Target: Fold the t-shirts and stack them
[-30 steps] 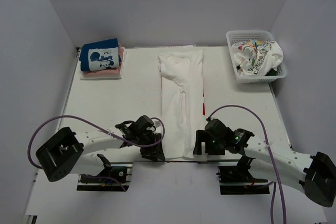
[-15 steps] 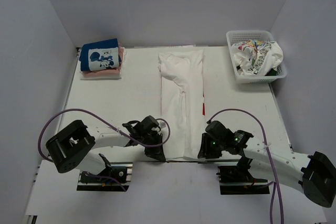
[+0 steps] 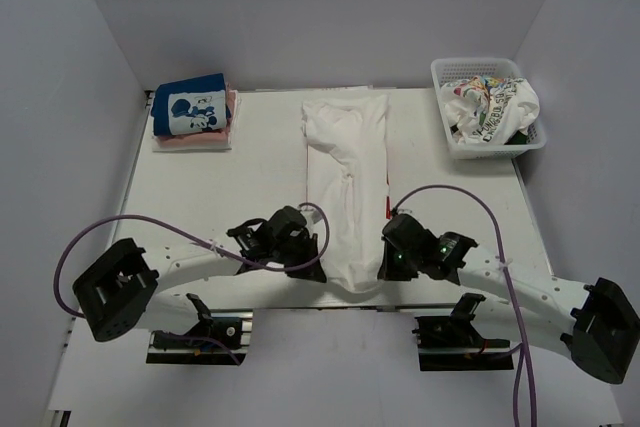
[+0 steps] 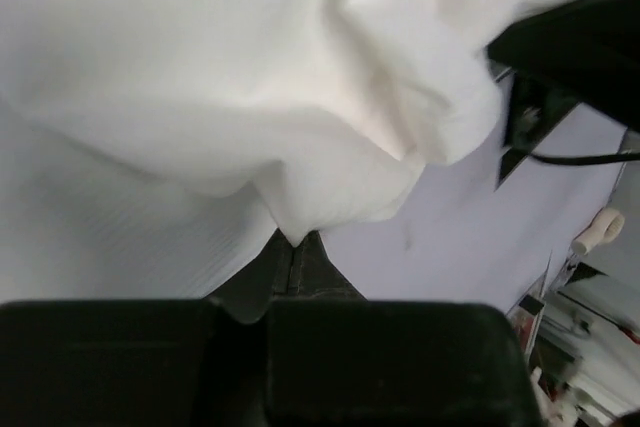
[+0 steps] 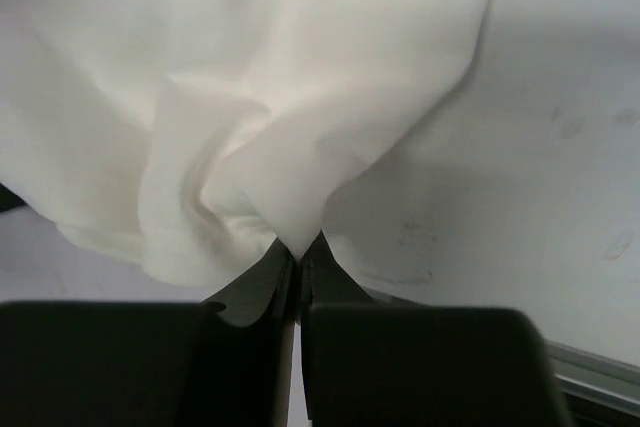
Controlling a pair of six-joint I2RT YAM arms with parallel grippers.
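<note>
White shirt: long narrow strip down the table centre, near end held off the surface. Left gripper and right gripper each clamped tight on one near corner. Blue shirt folded far left.

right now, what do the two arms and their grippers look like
The left arm and right arm have white links and chunky black joints, each trailing purple cables. The left gripper and right gripper are black and two-fingered; small green lights glow behind the right one.
</note>
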